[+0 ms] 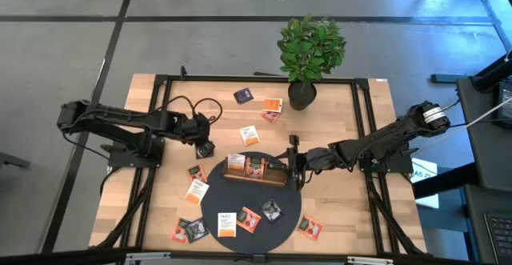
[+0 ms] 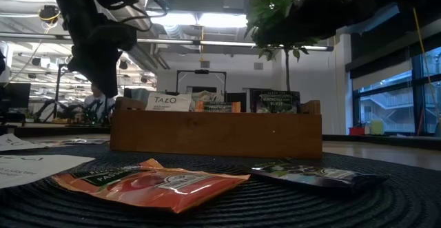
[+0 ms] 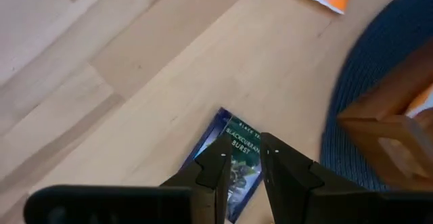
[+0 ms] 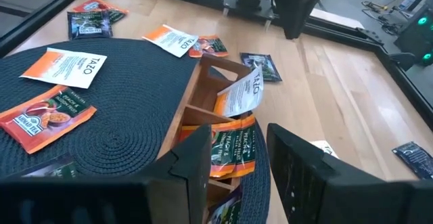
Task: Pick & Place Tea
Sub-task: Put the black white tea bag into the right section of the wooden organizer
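Dark "Blackcurrant Burst" sachet (image 3: 233,162)

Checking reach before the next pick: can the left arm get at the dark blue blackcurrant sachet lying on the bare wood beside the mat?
Probably yes. The left gripper hangs right above the blackcurrant sachet, jaws apart, with nothing lying over it.

The left end effector (image 3: 241,158) covers the lower half of a dark blue blackcurrant tea sachet (image 3: 233,149) — its small print is unreadable. The brown wooden compartment tray (image 3: 396,126) is cut off at the left wrist view's edge — sachets inside it blur.
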Controlling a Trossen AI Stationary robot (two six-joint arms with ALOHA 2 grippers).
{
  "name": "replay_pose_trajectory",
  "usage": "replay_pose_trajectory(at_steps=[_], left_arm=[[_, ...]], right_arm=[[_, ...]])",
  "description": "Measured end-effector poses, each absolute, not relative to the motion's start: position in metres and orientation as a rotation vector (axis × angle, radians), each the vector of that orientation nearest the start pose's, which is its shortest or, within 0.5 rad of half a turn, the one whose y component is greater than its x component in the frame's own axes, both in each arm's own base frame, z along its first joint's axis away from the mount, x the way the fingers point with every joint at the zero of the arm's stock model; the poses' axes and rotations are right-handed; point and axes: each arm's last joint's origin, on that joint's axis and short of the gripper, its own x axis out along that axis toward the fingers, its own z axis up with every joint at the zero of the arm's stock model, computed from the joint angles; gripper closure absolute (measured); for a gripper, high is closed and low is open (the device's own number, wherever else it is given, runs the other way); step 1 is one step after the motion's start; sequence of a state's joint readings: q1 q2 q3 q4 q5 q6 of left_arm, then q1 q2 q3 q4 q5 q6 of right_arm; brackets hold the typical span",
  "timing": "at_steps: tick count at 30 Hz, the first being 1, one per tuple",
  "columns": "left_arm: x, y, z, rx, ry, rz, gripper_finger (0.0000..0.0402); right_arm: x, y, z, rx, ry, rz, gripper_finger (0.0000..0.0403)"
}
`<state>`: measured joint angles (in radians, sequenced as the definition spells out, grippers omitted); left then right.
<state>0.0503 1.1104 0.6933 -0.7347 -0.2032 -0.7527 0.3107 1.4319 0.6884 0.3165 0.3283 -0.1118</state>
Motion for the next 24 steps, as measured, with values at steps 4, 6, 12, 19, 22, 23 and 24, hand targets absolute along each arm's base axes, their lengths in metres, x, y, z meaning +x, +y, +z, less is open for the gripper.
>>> replay_pose_trajectory(at_steps=[4, 6, 12, 19, 22, 23, 24], left_arm=[[0.192, 0.018, 0.203, -0.547, 1.062, 0.579, 0.0325], [0.195, 0.018, 0.199, -0.528, 1.095, 0.554, 0.0325], [0.203, 0.023, 0.181, -0.509, 1.197, 0.578, 0.0322], [0.208, 0.029, 0.167, -0.477, 1.263, 0.611, 0.0316], [0.209, 0.031, 0.165, -0.461, 1.275, 0.605, 0.0317], [0.209, 0.031, 0.165, -0.459, 1.275, 0.604, 0.0318], [0.209, 0.031, 0.165, -0.459, 1.274, 0.604, 0.0318]], right_arm=[[0.280, 0.080, 0.203, -0.248, 0.413, 0.006, 0.0257], [0.280, 0.080, 0.203, -0.247, 0.413, 0.006, 0.0257], [0.280, 0.080, 0.203, -0.248, 0.414, 0.006, 0.0257], [0.280, 0.080, 0.203, -0.248, 0.414, 0.006, 0.0257], [0.280, 0.080, 0.203, -0.248, 0.415, 0.006, 0.0257], [0.280, 0.080, 0.203, -0.248, 0.415, 0.006, 0.0257], [0.280, 0.080, 0.203, -0.248, 0.415, 0.006, 0.0257]])
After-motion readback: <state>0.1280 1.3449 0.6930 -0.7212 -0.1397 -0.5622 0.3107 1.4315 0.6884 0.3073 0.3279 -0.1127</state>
